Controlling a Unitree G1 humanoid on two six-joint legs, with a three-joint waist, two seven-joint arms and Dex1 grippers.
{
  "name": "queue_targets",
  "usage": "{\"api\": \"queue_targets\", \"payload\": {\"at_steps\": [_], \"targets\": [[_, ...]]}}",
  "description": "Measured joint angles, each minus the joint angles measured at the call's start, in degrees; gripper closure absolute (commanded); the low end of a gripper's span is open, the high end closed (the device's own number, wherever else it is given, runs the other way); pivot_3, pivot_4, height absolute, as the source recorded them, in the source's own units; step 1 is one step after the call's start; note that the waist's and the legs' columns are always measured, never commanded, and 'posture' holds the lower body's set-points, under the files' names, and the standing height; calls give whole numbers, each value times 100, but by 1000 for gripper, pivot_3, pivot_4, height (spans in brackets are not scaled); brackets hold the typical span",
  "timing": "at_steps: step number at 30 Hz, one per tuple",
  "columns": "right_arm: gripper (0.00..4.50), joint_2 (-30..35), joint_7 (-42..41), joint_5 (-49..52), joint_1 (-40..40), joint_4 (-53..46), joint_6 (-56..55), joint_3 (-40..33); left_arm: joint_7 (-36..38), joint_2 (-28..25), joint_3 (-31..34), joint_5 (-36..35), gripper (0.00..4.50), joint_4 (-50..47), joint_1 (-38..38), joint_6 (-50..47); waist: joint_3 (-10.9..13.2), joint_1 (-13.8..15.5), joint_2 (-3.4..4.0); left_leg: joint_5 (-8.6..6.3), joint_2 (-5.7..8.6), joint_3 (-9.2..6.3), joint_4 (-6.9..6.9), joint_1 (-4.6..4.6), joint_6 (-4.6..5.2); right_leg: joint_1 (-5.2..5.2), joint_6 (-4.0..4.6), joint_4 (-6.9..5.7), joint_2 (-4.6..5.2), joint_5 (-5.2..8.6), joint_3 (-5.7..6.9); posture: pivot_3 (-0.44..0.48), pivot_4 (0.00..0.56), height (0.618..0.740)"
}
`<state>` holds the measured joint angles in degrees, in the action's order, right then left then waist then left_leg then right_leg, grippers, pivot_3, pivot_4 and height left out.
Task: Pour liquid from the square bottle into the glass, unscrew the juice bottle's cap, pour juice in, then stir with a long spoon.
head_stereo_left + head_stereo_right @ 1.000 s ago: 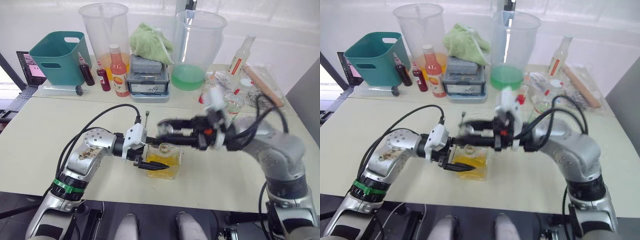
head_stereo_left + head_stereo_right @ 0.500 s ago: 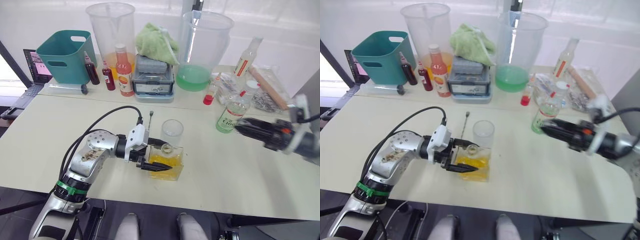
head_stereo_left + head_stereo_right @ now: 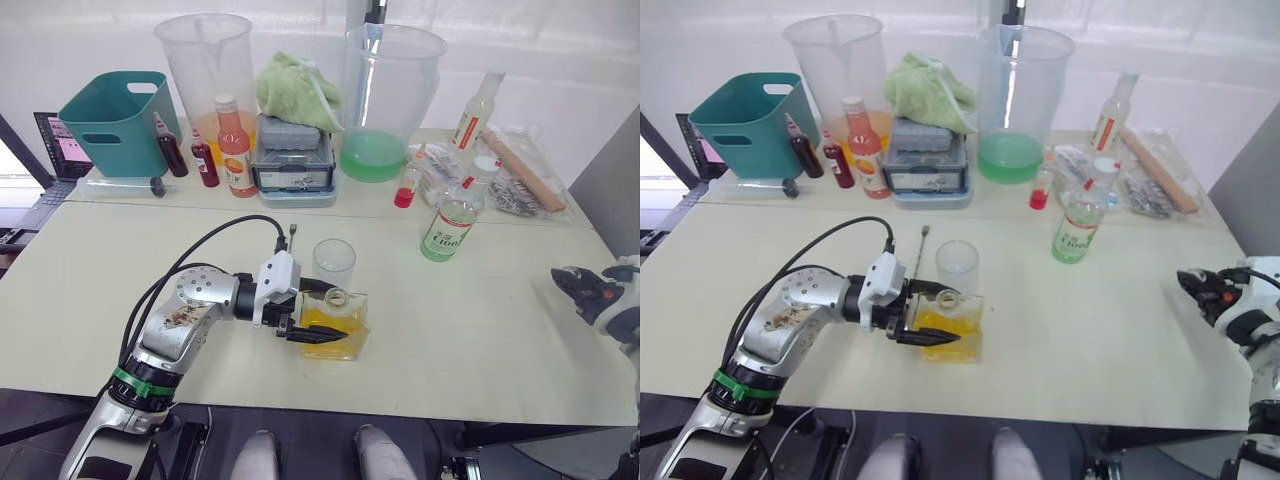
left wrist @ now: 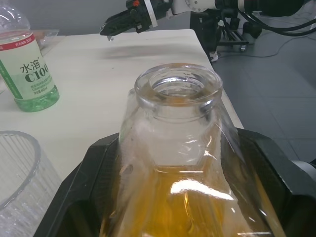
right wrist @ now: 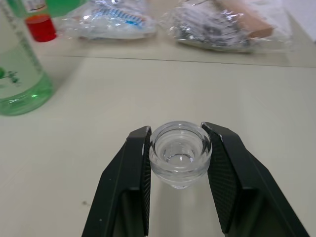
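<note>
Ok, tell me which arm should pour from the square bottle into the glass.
Left. Its fingers already clamp the open square bottle right beside the glass. The right gripper is far off near the table edge, holding the glass stopper.

The left arm [image 3: 185,315] is silver-grey metal with scuffed, speckled patches, a green ring near the elbow and a white block at the wrist. A black cable [image 3: 215,240] loops from the forearm over to that block. The left gripper [image 3: 318,334] has two glossy black fingers. The right gripper [image 3: 572,283] is black too, apparently with a small red mark, on a white-and-grey wrist.
</note>
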<state>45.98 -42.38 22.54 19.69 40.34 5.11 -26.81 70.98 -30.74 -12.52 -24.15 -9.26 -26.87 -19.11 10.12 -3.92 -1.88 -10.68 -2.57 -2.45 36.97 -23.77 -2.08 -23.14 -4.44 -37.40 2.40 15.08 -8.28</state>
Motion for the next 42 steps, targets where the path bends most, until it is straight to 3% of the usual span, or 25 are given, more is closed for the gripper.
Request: {"api": "queue_targets", "payload": {"at_steps": [12,14,21,24,30,37,42], "targets": [[3420,-274,338,-332,534,1224,-411,163,-74,9,2,-7,1698,-38,22,-65,1,-16,4,0,3,-3,-1,1,0,16,-5,25,1,-3,-1,0,150,723],[2414,-273,259,-324,589,1301,-397,149,-80,8,2,-6,1698,-38,22,-66,1,-17,4,0,3,-4,-1,3,0,20,-6,28,2,-4,-1,0,150,723],[46,-185,158,-327,590,1317,-590,108,-117,15,2,-41,1698,-43,22,-102,1,-18,8,0,6,-5,-1,2,0,19,-7,28,2,-3,-2,0,150,723],[16,114,7,-267,673,1180,-607,1,-221,22,16,-74,1698,-114,38,-233,3,-17,18,0,7,-5,-1,1,0,18,-8,28,4,-4,-3,0,150,723],[16,670,-843,170,625,92,51,-85,-323,56,31,-103,1698,-130,69,-263,3,-11,20,0,6,-7,-2,1,0,19,-8,29,3,-3,-1,0,150,723],[16,1351,-2352,1569,-954,-3421,2820,180,-550,-16,150,-195,1698,-299,127,-486,5,-2,35,0,6,-16,-5,-10,0,10,-12,27,2,-1,4,0,150,723],[16,1386,-2498,2186,-1034,-4769,3622,367,-654,-220,229,-381,1698,-775,239,-785,7,2,32,0,5,-16,-3,-10,0,9,-13,28,2,0,6,0,150,723]]}}
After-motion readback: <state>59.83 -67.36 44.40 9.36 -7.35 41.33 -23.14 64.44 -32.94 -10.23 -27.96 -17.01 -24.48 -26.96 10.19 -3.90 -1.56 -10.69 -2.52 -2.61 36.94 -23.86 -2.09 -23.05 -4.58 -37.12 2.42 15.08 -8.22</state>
